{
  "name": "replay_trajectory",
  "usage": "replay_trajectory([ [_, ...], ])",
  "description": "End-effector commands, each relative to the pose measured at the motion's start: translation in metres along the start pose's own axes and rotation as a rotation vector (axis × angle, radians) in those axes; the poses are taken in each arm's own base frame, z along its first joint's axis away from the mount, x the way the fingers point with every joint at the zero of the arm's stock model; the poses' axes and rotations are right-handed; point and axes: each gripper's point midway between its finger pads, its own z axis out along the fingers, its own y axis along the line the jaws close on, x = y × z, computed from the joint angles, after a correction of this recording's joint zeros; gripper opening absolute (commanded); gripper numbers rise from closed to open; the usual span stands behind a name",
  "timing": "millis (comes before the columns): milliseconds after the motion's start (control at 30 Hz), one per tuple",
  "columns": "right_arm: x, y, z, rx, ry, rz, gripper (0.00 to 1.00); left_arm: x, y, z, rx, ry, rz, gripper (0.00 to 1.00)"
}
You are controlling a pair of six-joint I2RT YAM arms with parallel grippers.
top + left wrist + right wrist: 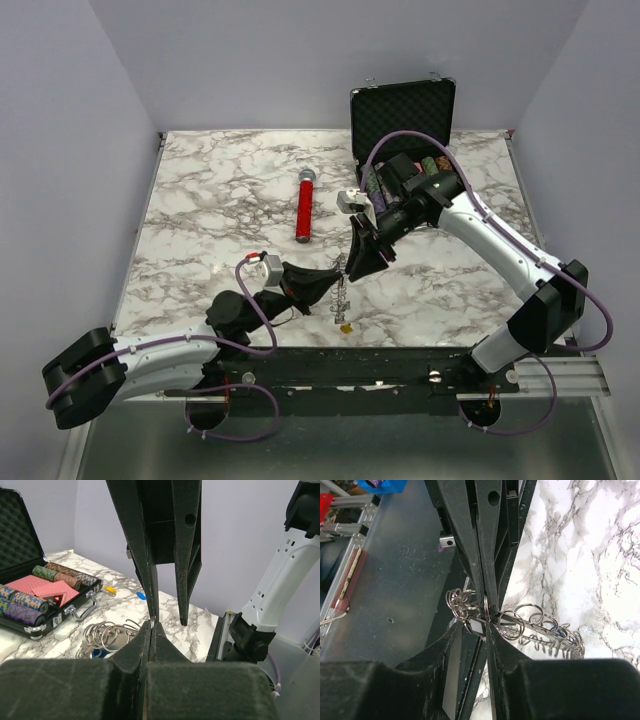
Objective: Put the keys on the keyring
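The marble worktop [220, 220] carries an open black case [403, 150] at its far right corner. A red-handled microphone [304, 205] lies left of the case. A small yellow tag [346, 326] rests well nearer than the case.

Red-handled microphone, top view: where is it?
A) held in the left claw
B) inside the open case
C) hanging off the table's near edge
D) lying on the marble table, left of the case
D. The microphone lies flat on the marble table, out in the open to the left of the black case, with neither claw touching it.
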Motion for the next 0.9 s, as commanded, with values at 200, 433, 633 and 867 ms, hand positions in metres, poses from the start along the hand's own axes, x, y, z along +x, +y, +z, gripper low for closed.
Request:
replay_trajectory([
  [200,-0.002,-0.002,0.005,-0.039,-0.030,0.034,0.34,-0.020,-0.009,0.008,0.037,-0.068,-0.010,0.00],
  [433,0.003,-0.008,0.007,-0.023,-0.022,0.046,0.34,-0.021,-0.010,0.010,0.041,-0.072,-0.013,0.00],
  [633,0.003,-0.012,0.007,-0.011,-0.023,0.049,0.37,-0.022,-0.011,0.009,0.044,-0.075,-0.014,0.00],
  [867,0.005,-0.013,0.008,-0.005,-0.022,0.055,0.38,-0.021,-0.010,0.008,0.043,-0.076,-0.017,0.00],
])
